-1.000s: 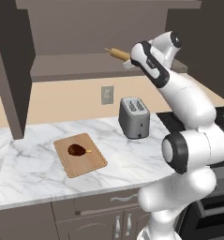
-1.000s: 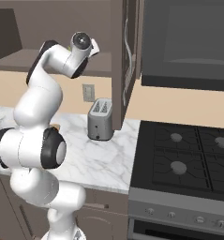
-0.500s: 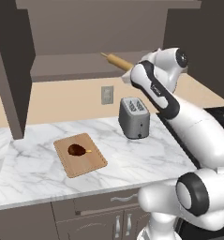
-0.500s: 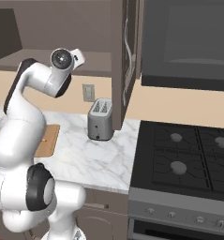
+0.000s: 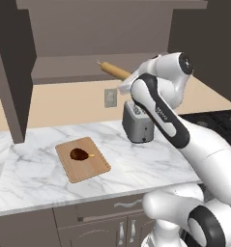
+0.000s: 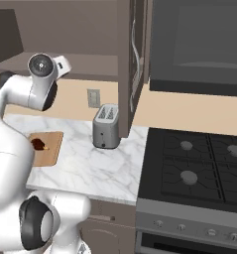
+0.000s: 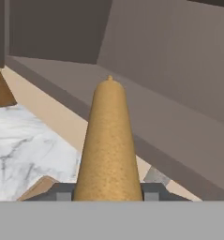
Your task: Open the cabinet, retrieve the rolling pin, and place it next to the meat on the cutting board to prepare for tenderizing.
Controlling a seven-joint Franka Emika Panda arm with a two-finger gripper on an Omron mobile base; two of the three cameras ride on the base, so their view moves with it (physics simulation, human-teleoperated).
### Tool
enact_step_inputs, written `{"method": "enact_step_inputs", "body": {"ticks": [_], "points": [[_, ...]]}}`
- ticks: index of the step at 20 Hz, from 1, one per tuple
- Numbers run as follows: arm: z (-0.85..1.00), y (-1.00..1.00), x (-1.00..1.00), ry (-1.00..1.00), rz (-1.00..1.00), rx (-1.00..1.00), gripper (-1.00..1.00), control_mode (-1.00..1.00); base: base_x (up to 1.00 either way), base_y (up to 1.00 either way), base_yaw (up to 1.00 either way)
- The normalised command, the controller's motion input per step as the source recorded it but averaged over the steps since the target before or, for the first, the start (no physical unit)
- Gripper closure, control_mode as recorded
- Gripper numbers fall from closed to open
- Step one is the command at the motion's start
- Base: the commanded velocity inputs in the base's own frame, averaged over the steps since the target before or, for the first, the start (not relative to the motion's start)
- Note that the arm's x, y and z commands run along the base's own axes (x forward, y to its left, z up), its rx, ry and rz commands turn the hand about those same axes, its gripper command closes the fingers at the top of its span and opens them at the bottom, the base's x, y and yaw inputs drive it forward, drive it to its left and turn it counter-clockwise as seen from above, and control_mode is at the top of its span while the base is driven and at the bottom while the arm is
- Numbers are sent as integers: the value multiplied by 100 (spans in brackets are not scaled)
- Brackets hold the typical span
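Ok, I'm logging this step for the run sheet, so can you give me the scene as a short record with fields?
cabinet: both doors open, inner shelf bare where it shows
rolling pin: out of the cabinet, held in the air above the toaster, tilted
hand: shut on the rolling pin, one finger on each side
meat: lying on the cutting board, bone stub towards the toaster
cutting board: flat on the marble counter, left of the toaster
toaster: upright by the wall
task stage: pin retrieved, not yet placed

rolling pin carried leftward out of the cabinet, gripper swung toward cutting board
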Motion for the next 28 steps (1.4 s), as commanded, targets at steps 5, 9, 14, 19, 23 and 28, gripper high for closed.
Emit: {"method": "enact_step_inputs", "body": {"ticks": [5,9,14,19,23,28], "points": [[0,23,-68,13,15,-2,100,-100,0,0,0],[-9,10,-68,3,14,-3,100,-100,0,0,0],[-36,16,-69,1,13,-4,100,-100,0,0,0],[-82,27,-44,2,9,-12,100,-100,0,0,0],[-86,22,-28,3,7,-12,100,-100,0,0,0],[-67,14,-3,7,5,-10,100,-100,0,0,0]]}}
